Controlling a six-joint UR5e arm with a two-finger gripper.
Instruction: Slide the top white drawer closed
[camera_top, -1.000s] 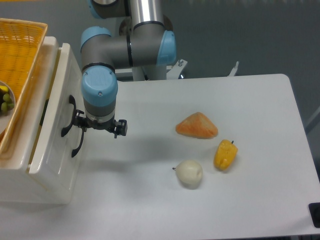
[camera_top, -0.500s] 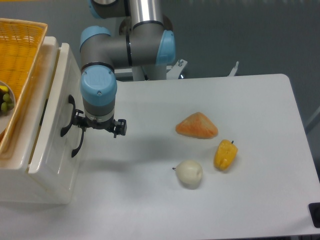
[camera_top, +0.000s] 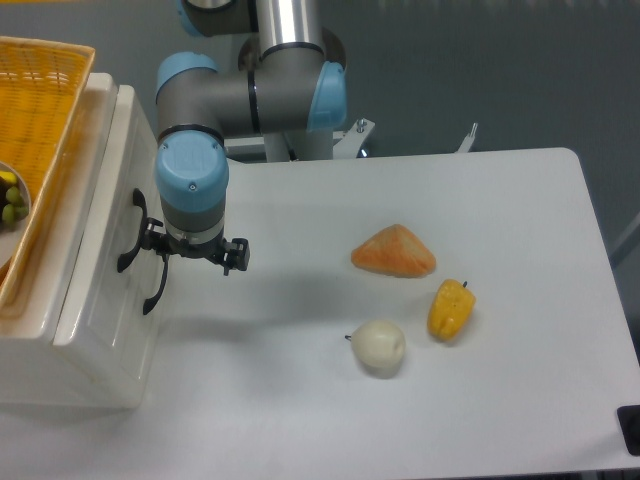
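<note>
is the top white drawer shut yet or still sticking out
Nearly shut. No dark gap shows behind the front panel of the top white drawer. The gripper is at its black handle.

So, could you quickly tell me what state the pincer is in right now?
Pincer: open, holding nothing, one finger against the top white drawer front.

On the white table (camera_top: 520, 210) we see an orange wedge-shaped piece (camera_top: 394, 251). Just below and right of it lies a yellow bell pepper (camera_top: 450, 310); a cream pear-like fruit (camera_top: 378, 347) sits left of the pepper. A yellow wicker basket (camera_top: 35, 110) stands far left.
</note>
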